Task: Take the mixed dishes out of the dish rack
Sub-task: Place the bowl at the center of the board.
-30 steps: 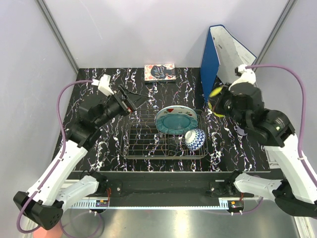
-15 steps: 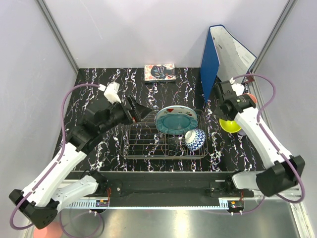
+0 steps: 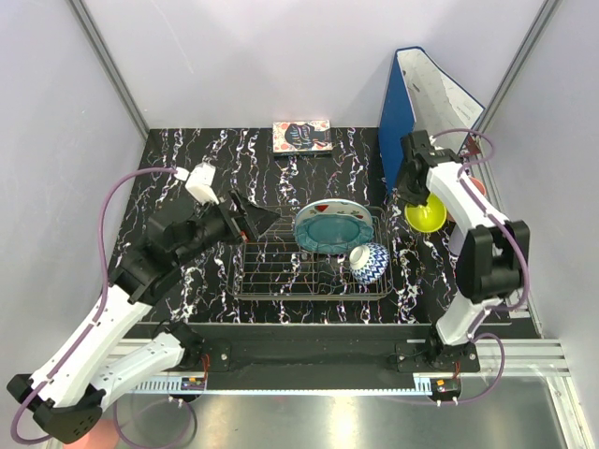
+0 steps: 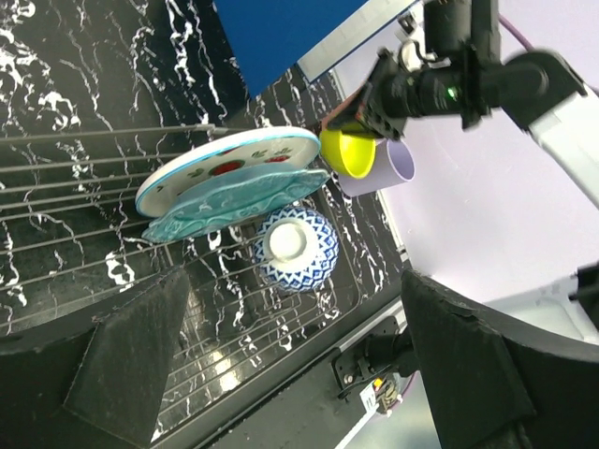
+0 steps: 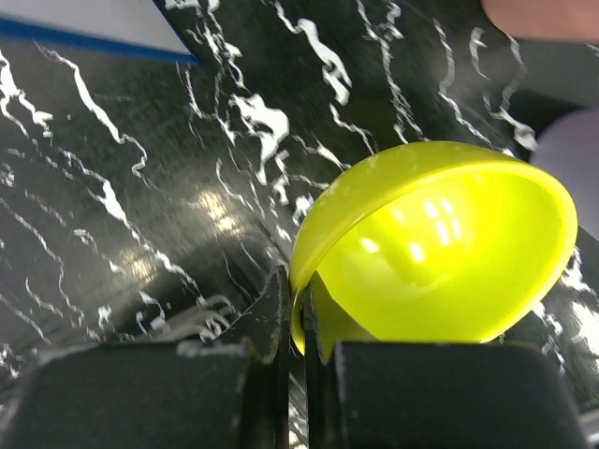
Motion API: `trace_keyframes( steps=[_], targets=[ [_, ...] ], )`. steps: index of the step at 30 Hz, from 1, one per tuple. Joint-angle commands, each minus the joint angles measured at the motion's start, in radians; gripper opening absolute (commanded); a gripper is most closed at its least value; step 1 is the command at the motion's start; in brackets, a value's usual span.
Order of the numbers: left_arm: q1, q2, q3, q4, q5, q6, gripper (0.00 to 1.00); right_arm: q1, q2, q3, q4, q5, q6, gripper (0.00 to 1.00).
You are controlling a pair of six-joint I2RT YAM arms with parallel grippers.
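Note:
The grey wire dish rack (image 3: pixel 281 271) holds a teal scalloped plate (image 3: pixel 332 232) leaning on a white plate with red marks (image 3: pixel 329 207). A blue-white bowl (image 3: pixel 370 263) lies upside down at its right end. My right gripper (image 3: pixel 417 198) is shut on the rim of the yellow-green bowl (image 3: pixel 426 216), tilted over the table right of the rack; its jaws (image 5: pixel 301 323) pinch the bowl (image 5: pixel 440 253). The lilac cup (image 4: pixel 391 170) and pink cup (image 5: pixel 543 14) stand beside it. My left gripper (image 3: pixel 262 217) is open and empty over the rack's back-left corner.
A blue binder (image 3: pixel 398 117) stands upright at the back right, just behind the right gripper. A patterned book (image 3: pixel 302 137) lies at the back centre. The cage walls close in both sides, and the right arm's links cover the table's right edge.
The right arm has folded back and carried the yellow-green bowl from near the binder down to the table right of the rack. The left gripper has edged toward the front.

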Motion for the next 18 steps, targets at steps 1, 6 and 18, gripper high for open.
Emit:
trace_keyframes(
  steps=[1,6,18],
  targets=[
    [-0.007,-0.012,-0.016,-0.006,-0.020,0.007,0.99,-0.008,0.072,0.094,0.038,-0.006,-0.028,0.00],
    [-0.005,-0.012,-0.026,-0.029,-0.032,0.008,0.99,-0.024,0.155,0.117,0.039,-0.006,-0.043,0.00],
    [-0.005,-0.006,-0.045,-0.058,-0.060,0.012,0.99,-0.027,0.252,0.123,0.053,-0.016,-0.072,0.07]
  ],
)
